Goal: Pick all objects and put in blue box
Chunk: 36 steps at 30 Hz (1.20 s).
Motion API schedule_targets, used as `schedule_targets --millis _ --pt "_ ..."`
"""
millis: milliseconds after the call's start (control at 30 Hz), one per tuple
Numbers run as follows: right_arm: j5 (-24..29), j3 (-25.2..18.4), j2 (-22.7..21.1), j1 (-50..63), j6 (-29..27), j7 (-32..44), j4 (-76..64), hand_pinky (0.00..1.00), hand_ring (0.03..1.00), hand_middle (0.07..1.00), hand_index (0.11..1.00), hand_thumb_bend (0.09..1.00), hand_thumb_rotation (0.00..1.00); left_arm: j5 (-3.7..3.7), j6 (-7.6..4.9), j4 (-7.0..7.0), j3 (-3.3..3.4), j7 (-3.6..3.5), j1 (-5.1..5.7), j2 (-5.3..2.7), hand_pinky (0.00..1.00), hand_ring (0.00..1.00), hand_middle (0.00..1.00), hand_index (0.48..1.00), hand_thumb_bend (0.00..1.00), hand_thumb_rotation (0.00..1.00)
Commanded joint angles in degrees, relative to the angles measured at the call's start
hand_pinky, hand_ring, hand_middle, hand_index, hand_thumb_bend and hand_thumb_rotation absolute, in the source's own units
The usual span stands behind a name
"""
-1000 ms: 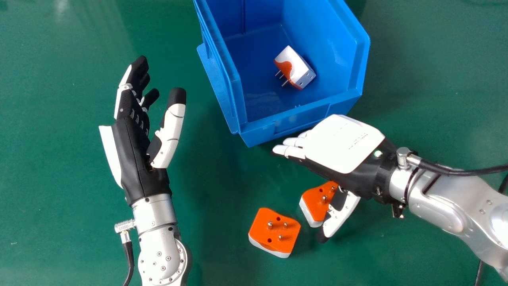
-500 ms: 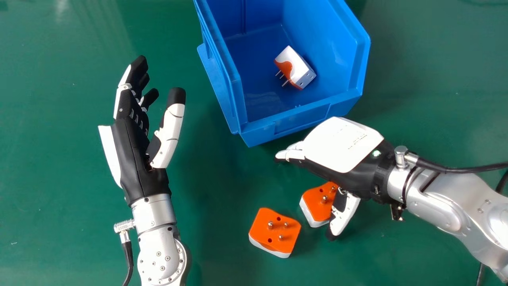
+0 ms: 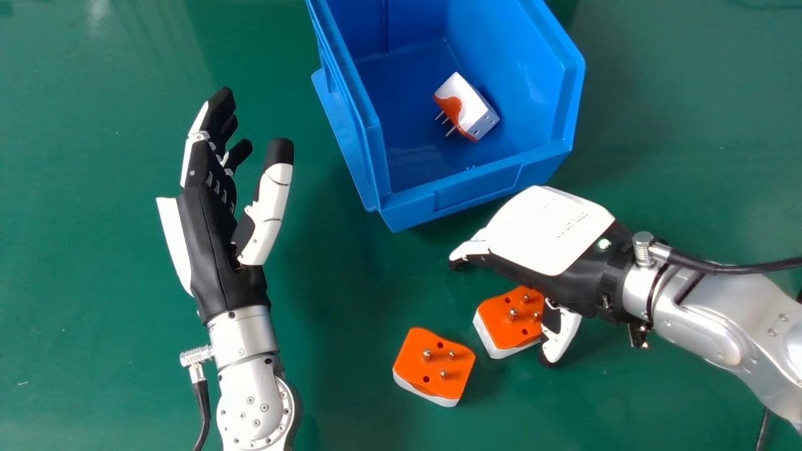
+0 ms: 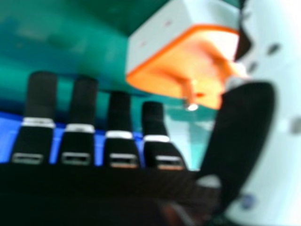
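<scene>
Hovering beside the right orange-and-white plug adapter (image 3: 500, 326), the right hand (image 3: 545, 228) is gaping wide — presumably for straddling it — while the left hand (image 3: 210, 244) is idling, relaxed, at left.

Free room and obstacles on the table (image 3: 351, 294): an open lane runs toward the near edge between the left hand (image 3: 216, 244) and the left plug (image 3: 435, 363). A narrow gap divides this plug from the right plug (image 3: 507, 319), which the right hand (image 3: 545, 232) partly overhangs. Toward the far edge, the box's (image 3: 476, 188) walls bar the way; its top is open, with the inner plug (image 3: 467, 106) occupying part of the floor.
</scene>
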Motion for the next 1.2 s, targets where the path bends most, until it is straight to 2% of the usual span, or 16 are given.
schedule_targets --millis 0,133,167,233,433,467,633,667,700,767,867,900,967,1067,1133,1167 --pt "1.2 -0.5 -0.7 -0.6 -1.1 -0.6 0.2 0.51 0.687 0.783 0.783 0.729 0.13 0.14 -0.88 -0.50 -0.26 -0.10 -0.60 -0.06 0.83 0.88 0.88 0.822 0.72 0.55" --pt "2.6 -0.6 -0.3 -0.7 -1.4 0.5 0.2 0.51 0.687 0.783 0.783 0.729 0.13 -0.30 -0.82 -0.51 -0.21 -0.50 -0.65 -0.14 0.83 0.88 0.88 0.822 0.72 0.55" --pt "3.0 -0.6 -0.2 -0.7 -1.8 0.3 0.4 0.49 0.674 0.775 0.770 0.674 0.10 -0.37 -0.87 -0.45 -0.16 -0.53 -0.72 -0.17 0.83 0.88 0.88 0.821 0.72 0.55" --pt "3.9 -0.5 0.1 -0.7 -2.2 0.0 0.9 0.49 0.674 0.775 0.770 0.674 0.10 -0.58 -0.96 -0.35 -0.10 -0.71 -0.89 -0.22 0.83 0.88 0.88 0.821 0.72 0.55" --pt "4.8 -0.2 0.9 -0.6 -1.5 1.1 1.3 0.49 0.674 0.775 0.770 0.674 0.10 -0.31 -0.67 -0.35 -0.08 -0.28 -1.15 -0.07 0.83 0.88 0.88 0.821 0.72 0.55" --pt "4.8 -0.2 0.9 -0.7 -1.4 1.2 1.2 0.46 0.630 0.731 0.750 0.638 0.08 -0.12 -0.57 -0.46 -0.10 -0.09 -1.11 -0.04 0.83 0.88 0.88 0.821 0.72 0.55" --pt "4.2 0.1 1.0 -0.6 -1.2 0.8 0.6 0.46 0.630 0.731 0.750 0.638 0.08 -0.46 -0.78 -0.48 -0.11 -0.49 -0.92 -0.04 0.83 0.88 0.88 0.821 0.72 0.55" --pt "4.5 0.1 1.1 -0.5 -1.1 1.0 0.7 0.43 0.587 0.690 0.732 0.616 0.06 -0.55 -0.88 -0.42 -0.09 -0.57 -0.89 -0.08 0.83 0.88 0.88 0.820 0.72 0.55" --pt "4.7 0.0 1.2 -0.5 -1.2 1.1 0.8 0.43 0.587 0.690 0.732 0.616 0.06 -0.61 -0.93 -0.38 -0.08 -0.61 -0.86 -0.12 0.83 0.88 0.88 0.820 0.72 0.55" --pt "4.0 0.1 1.1 -0.3 -2.0 -1.0 1.2 0.43 0.587 0.690 0.732 0.616 0.06 -0.13 -1.06 -0.29 -0.12 -0.17 -0.79 -0.08 0.83 0.88 0.88 0.820 0.72 0.55" --pt "2.8 -0.1 1.1 0.1 -1.8 -3.0 1.0 0.43 0.587 0.690 0.732 0.616 0.06 0.11 -1.09 -0.43 -0.20 0.00 -0.60 -0.14 0.83 0.88 0.88 0.820 0.72 0.55" --pt "2.9 -0.3 1.2 0.3 -1.6 -3.2 1.0 0.40 0.553 0.658 0.711 0.599 0.05 -0.02 -1.06 -0.49 -0.20 -0.09 -0.55 -0.21 0.83 0.88 0.88 0.820 0.72 0.55" --pt "3.3 -0.8 1.4 0.6 -1.2 -3.3 0.6 0.40 0.553 0.658 0.711 0.599 0.05 -0.36 -1.15 -0.37 -0.15 -0.38 -0.57 -0.28 0.83 0.88 0.88 0.820 0.72 0.55" --pt "2.6 -1.1 1.7 1.1 -0.3 -4.6 0.2 0.40 0.553 0.658 0.711 0.599 0.05 -0.05 -1.22 -0.21 -0.19 -0.14 -0.58 -0.21 0.83 0.88 0.88 0.820 0.72 0.55" --pt "1.7 -1.2 1.9 1.4 0.0 -6.3 0.1 0.40 0.553 0.658 0.711 0.599 0.05 -0.28 -1.38 -0.11 -0.20 -0.42 -0.59 -0.28 0.83 0.88 0.88 0.820 0.72 0.55" --pt "1.6 -1.2 2.0 1.6 0.2 -6.7 0.0 0.38 0.513 0.622 0.679 0.580 0.04 -0.34 -1.43 -0.05 -0.21 -0.52 -0.58 -0.28 0.83 0.88 0.88 0.821 0.72 0.55"
